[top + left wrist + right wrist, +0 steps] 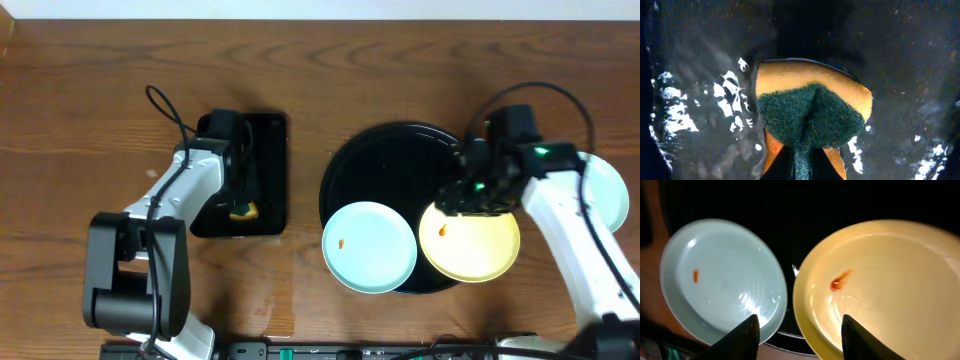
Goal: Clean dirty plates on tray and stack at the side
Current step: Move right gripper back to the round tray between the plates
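Observation:
A pale mint-blue plate [369,246] with a small orange spot lies on the front left of the round black tray [385,160]. A pale yellow plate [480,250] with an orange-red smear lies on the tray's front right. Another mint-blue plate [612,190] lies off the tray at far right, partly hidden by the right arm. My right gripper [462,197] [800,330] hangs open above the tray. One finger is over the mint plate [720,275], the other over the yellow plate [890,280]. My left gripper [801,162] is shut on a yellow-and-green sponge [810,110].
A smaller rectangular black tray [270,170] stands left of the round tray, its wet floor [700,60] glistening around the sponge. Brown wood-grain tabletop [90,110] surrounds both trays. The left arm's base [135,280] stands at the front left.

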Tool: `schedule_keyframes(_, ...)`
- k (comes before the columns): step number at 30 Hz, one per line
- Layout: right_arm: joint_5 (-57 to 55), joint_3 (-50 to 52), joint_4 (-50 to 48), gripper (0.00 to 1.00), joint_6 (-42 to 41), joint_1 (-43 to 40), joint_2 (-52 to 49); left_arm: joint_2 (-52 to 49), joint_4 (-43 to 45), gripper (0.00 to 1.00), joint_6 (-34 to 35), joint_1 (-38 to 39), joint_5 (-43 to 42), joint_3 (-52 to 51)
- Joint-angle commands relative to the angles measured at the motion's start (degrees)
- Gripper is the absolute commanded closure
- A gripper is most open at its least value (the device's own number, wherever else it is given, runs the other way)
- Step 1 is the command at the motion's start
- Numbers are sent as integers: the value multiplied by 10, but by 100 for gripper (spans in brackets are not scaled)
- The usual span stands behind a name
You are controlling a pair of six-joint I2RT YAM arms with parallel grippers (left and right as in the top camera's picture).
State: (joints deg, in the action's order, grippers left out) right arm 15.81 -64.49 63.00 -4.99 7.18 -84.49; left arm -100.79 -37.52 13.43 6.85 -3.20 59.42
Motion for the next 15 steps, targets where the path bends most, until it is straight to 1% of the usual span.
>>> schedule_keyframes(1,9,24,-18,53,30,58,-53,36,-25,93,-7,-1,9,18)
schedule_keyframes(8,-9,51,-77,59,29,122,-119,107,-27,93,-8,-1,9,20)
schedule_keyframes(11,-28,61,-99,61,15,140,-141,112,-28,92,-8,-1,9,20)
schedule_keyframes(15,-54,64,-128,68,-2,154,-165,112,-30,93,-8,-1,9,18)
